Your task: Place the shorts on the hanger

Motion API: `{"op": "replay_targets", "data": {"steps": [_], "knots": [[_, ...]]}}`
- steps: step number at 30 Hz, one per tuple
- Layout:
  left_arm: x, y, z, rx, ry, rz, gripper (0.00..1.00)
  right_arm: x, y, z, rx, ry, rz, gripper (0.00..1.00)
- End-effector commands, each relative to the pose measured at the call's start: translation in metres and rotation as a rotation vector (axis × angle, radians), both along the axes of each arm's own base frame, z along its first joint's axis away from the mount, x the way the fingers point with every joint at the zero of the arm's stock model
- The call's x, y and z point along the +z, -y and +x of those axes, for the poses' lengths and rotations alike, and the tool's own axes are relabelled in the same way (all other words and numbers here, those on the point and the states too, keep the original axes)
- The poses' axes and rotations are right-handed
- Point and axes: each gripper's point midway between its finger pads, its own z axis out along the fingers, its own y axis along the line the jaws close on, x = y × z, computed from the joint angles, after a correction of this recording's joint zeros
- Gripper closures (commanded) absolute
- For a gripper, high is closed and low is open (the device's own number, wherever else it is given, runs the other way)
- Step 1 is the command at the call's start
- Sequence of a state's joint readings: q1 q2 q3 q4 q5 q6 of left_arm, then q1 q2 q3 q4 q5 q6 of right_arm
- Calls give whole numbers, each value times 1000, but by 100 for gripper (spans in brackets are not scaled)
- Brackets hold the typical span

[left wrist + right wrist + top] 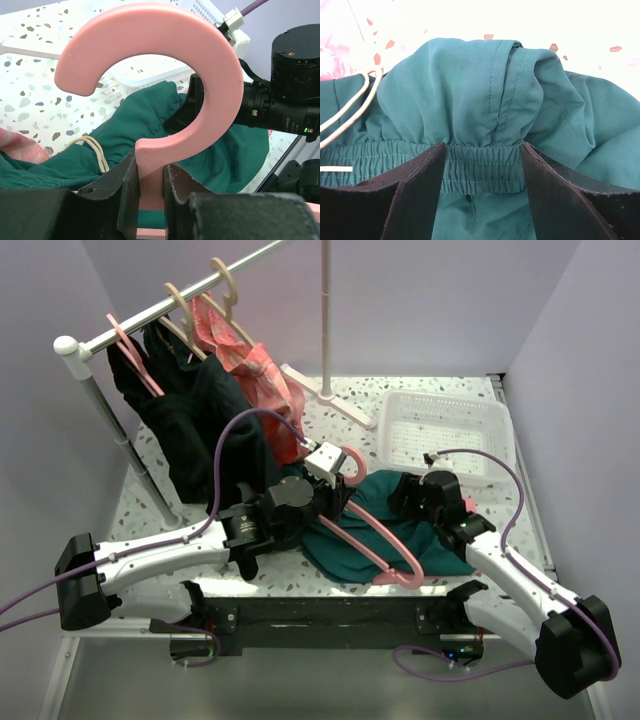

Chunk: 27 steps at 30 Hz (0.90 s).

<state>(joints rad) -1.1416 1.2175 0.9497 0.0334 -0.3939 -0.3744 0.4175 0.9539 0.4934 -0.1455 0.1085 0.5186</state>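
The salmon-pink hanger (360, 462) lies across the teal-green shorts (385, 490) at the table's front centre. My left gripper (335, 468) is shut on the hanger's neck, just below the hook (165, 65); in the left wrist view its fingers (112, 185) clamp the neck from both sides. The shorts (130, 125) and their light drawstring (95, 150) lie behind the hook. My right gripper (482, 170) is open, its fingers (415, 195) straddling the elastic waistband (482, 165) of the bunched shorts. In the top view it (402, 496) sits low on the shorts' right part.
A white basket (445, 430) stands at the back right. A clothes rail (170, 305) at the back left carries dark navy garments (200, 420), a pink-red garment (255, 370) and beige wooden hangers (225, 285). A white rack pole (325, 320) stands at the back centre.
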Motion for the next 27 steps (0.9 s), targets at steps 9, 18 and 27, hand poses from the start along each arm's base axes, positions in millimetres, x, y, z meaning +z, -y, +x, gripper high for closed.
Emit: {"op": "replay_targets", "data": {"steps": [9, 18, 27], "knots": [[49, 2, 13, 52, 103, -109, 100, -9, -3, 0, -33, 5, 70, 35], [62, 4, 20, 102, 135, -180, 100, 28, -12, -13, -9, 30, 173, 96], [74, -24, 31, 276, 219, -264, 100, 85, 10, -56, -168, -84, 260, 100]]}}
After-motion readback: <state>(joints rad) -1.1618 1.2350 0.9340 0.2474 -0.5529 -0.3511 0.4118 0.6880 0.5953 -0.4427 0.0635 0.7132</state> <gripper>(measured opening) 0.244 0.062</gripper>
